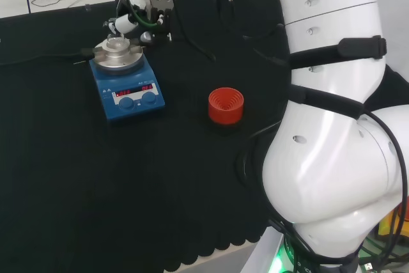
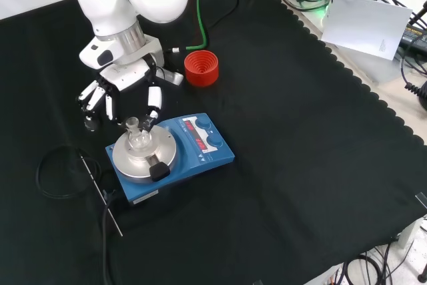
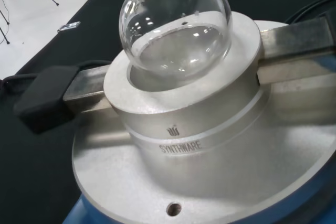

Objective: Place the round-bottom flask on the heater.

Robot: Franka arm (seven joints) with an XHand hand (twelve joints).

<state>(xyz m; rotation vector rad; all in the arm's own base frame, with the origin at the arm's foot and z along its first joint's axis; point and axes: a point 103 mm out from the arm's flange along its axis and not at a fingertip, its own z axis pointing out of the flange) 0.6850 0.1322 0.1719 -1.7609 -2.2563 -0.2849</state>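
Observation:
The clear round-bottom flask [image 3: 176,24] sits upright with its bulb in the well of the silver block [image 3: 184,114] on the blue heater [image 2: 200,155]. From the front, the flask [image 2: 137,137] stands with its neck up, just below the hand [image 2: 120,91]. The hand's fingers [image 2: 97,98] hang straight on one side of the neck and the thumb [image 2: 153,101] on the other, both apart from the glass. In the head view the hand [image 1: 131,23] hovers just behind and right of the flask [image 1: 117,44] on the heater [image 1: 126,84].
A red ribbed stand [image 2: 201,67] stands on the black cloth behind the heater in the front view, and right of it in the head view [image 1: 225,105]. A black cable [image 2: 60,171] and a thin rod [image 2: 100,191] lie left of the heater.

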